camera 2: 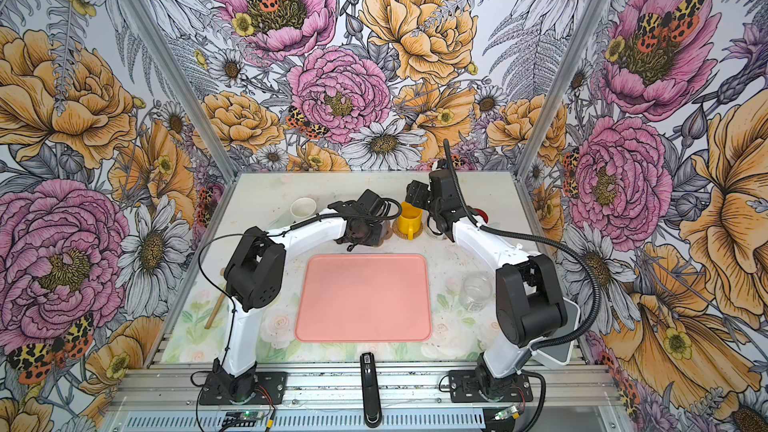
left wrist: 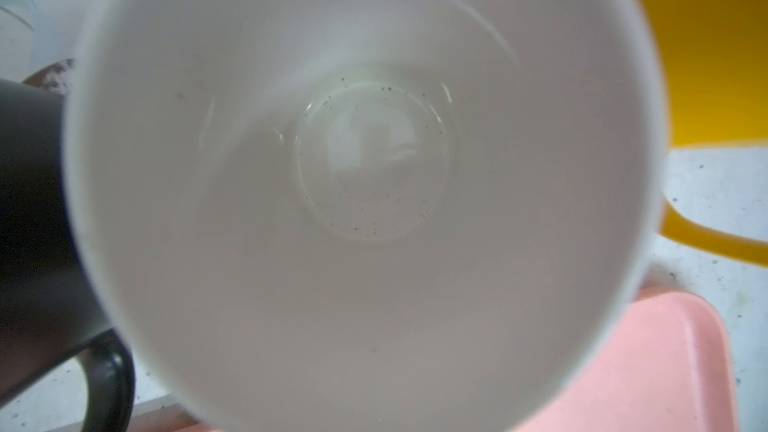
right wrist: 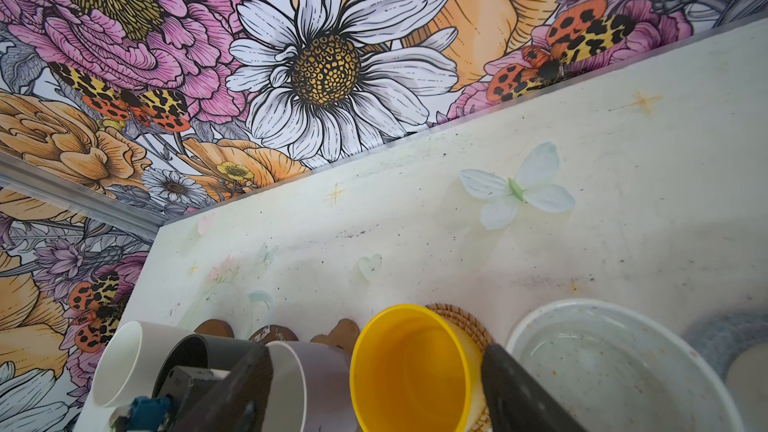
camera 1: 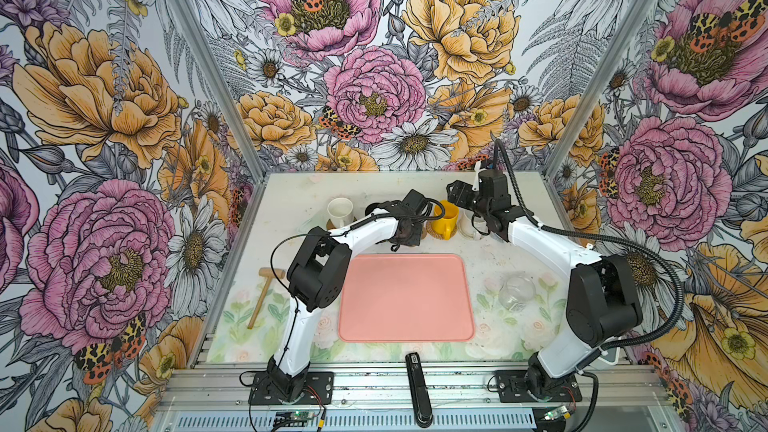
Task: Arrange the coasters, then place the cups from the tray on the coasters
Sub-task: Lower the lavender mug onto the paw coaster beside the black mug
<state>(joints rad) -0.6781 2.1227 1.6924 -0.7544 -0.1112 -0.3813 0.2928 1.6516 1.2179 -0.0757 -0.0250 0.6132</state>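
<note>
left wrist: blurred cup (left wrist: 374, 201), glossy white inside, maybe dusty; left jaws unclear; right jaws apart

Tray (camera 1: 405, 297), frame centre, is showing salmon pink; cup (camera 1: 445, 218) above is showing yellow; walls (camera 1: 104, 118) are showing multicoloured florals.

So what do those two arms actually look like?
Both match: the left arm and right arm have glossy white shells between chunky black joint housings, on black base plates. A thick ribbed black hose loops along the right one; a thin black cable hangs by the left. The right tool has flat dark fingers.
</note>
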